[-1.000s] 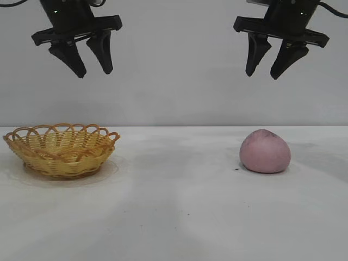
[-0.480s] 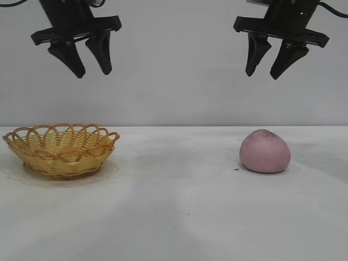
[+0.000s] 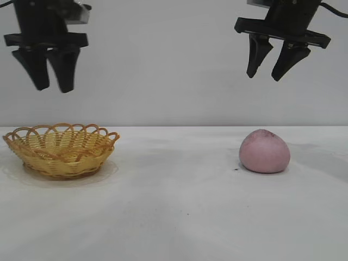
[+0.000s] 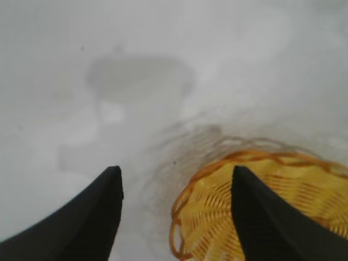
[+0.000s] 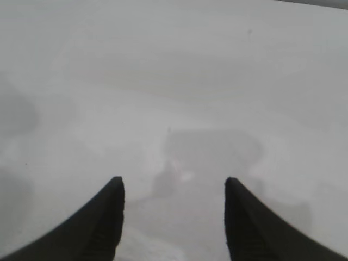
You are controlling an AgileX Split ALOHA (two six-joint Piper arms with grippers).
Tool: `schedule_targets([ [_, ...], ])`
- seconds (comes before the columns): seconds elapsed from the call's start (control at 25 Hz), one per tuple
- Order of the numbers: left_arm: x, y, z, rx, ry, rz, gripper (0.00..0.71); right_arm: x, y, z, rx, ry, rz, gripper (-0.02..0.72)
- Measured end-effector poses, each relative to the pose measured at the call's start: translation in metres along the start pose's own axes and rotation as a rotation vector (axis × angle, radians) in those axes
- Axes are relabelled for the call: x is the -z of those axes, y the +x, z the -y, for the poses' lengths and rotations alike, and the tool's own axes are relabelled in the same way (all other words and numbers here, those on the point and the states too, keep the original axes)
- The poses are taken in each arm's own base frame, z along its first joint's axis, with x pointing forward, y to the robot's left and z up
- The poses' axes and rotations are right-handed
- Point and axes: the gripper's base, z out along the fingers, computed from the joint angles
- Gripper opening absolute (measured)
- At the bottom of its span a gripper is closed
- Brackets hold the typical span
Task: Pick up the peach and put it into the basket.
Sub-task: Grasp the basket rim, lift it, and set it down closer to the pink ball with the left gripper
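1. The white desk (image 3: 179, 217) carried only two things, and they lay well apart: the basket (image 3: 61, 150) at the left side of the exterior view and the peach (image 3: 265, 151) at the right side.
2. The basket was empty and stood upright. In the left wrist view I could see its looped rim (image 4: 217, 174) under my left claw (image 3: 50, 84).
3. The peach rested on the desk, untouched, so I judged that the task was at its first step: the approach, with no grasp made.
4. My right claw (image 3: 267, 69) hung high above the peach, nearly over it. Its two fingers stood about half open and held nothing.
5. My left claw hung above the left end of the basket, pointing down, fingers parted and also empty.
6. For the next move, I judged that the left claw must go down over the basket and grip its left rim.
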Motion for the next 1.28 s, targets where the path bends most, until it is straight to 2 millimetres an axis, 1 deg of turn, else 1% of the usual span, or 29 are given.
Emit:
schedule_targets([
  [0.24,-0.024,0.002,-0.001,0.005,0.036,-0.052,0.329,0.0,0.0,0.0,0.0,0.0,-0.002,0.349],
  [0.32,-0.032,0.003,-0.001,0.012,0.052,-0.074,0.233,0.0,0.0,0.0,0.0,-0.001,-0.004,0.349],
  [0.4,-0.036,0.004,0.001,0.023,0.075,-0.082,0.102,0.0,0.0,0.0,0.0,-0.001,-0.004,0.349],
  [0.44,-0.036,0.004,0.002,0.042,0.093,-0.08,0.066,0.0,0.001,0.0,0.0,-0.001,-0.006,0.349],
  [0.48,-0.035,0.002,0.005,0.069,0.118,-0.066,0.049,0.0,0.001,0.0,0.0,-0.001,-0.008,0.349],
  [0.52,-0.034,0.001,0.007,0.093,0.144,-0.054,0.066,0.0,0.001,0.0,0.0,-0.002,-0.01,0.349],
  [0.56,-0.033,0.001,0.011,0.123,0.182,-0.042,0.0,0.0,0.001,0.0,0.0,-0.002,-0.011,0.349],
  [0.64,-0.031,0.004,0.02,0.188,0.243,-0.005,0.0,0.0,0.002,0.0,0.001,-0.003,-0.021,0.349],
  [0.72,-0.028,0.01,0.032,0.254,0.255,0.051,0.0,0.0,0.002,0.0,0.001,-0.004,-0.026,0.349],
  [0.92,-0.037,0.045,0.075,0.372,0.359,0.112,0.0,0.0,0.003,0.0,0.003,-0.002,-0.03,0.349],
  [1.0,-0.041,0.053,0.088,0.388,0.388,0.134,0.0,0.0,0.003,0.0,0.003,-0.002,-0.03,0.349],
  [1.08,-0.046,0.059,0.094,0.416,0.406,0.135,0.0,0.0,0.003,-0.001,0.005,-0.003,-0.033,0.349],
  [1.28,-0.05,0.062,0.094,0.46,0.409,0.148,0.0,-0.001,0.004,-0.003,0.011,-0.005,-0.041,0.349],
])
